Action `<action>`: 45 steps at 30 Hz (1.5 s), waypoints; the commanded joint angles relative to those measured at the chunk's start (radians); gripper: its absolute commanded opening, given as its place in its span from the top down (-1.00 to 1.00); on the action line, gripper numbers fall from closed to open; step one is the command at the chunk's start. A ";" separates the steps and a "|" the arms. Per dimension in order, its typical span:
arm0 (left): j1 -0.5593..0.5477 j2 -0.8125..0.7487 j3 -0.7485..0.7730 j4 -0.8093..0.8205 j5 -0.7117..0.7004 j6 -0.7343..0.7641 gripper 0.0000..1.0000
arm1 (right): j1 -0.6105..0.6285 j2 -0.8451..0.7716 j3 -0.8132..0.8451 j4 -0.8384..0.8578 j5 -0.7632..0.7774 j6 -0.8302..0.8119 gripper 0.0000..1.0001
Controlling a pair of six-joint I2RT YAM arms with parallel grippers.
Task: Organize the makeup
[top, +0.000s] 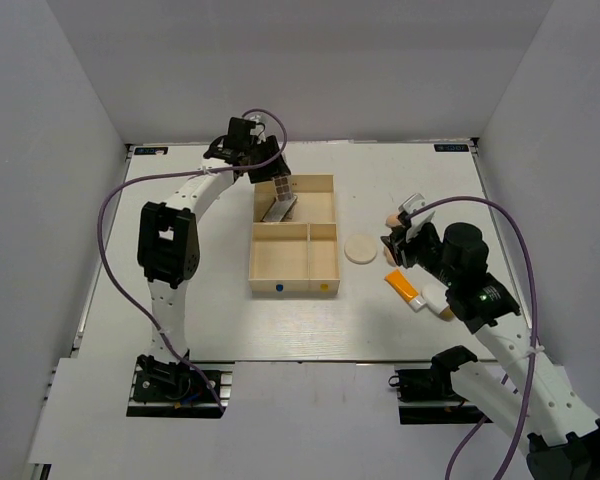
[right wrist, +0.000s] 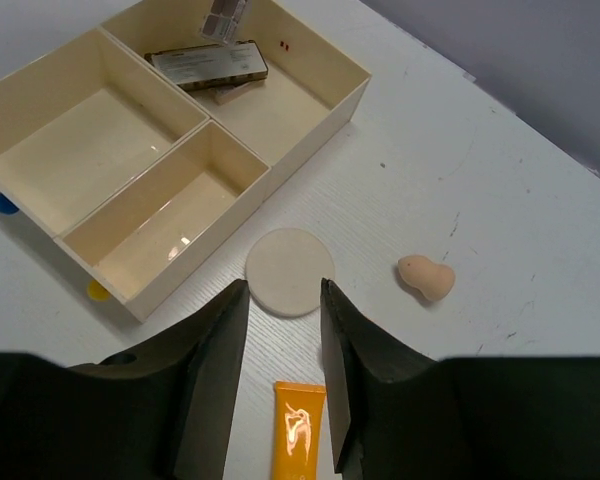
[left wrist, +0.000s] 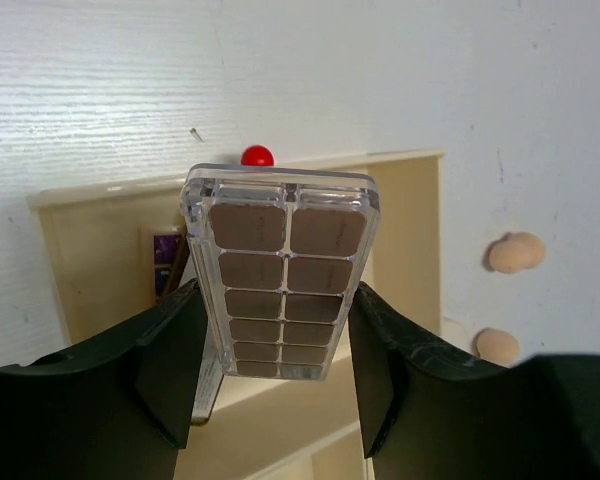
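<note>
Our left fingers are shut on a flat palette, its long side running straight out past the tips, just over the long back part of the tray — the other palette already lies there, with room beside it. Our right fingers are open and hold nothing — the round pad lies on the table just ahead, the orange tube right below.

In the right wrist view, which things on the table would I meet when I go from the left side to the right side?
wooden tray → cream round pad → peach sponge. The orange tube overlaps the pad in this direction, so it is left out.
</note>
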 commanded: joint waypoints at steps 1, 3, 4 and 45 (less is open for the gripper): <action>-0.019 0.000 0.091 -0.019 -0.065 0.021 0.17 | -0.004 0.006 -0.010 0.055 0.026 -0.009 0.17; -0.030 0.014 0.092 -0.025 -0.063 0.034 -0.01 | -0.009 0.009 -0.014 0.059 0.032 -0.012 0.04; -0.039 0.018 0.100 -0.040 -0.065 0.040 -0.20 | -0.004 0.014 -0.013 0.058 0.035 -0.012 0.00; -0.079 -1.196 -0.878 0.151 -0.098 0.156 -0.69 | -0.099 0.804 0.300 -0.095 0.275 0.032 -0.10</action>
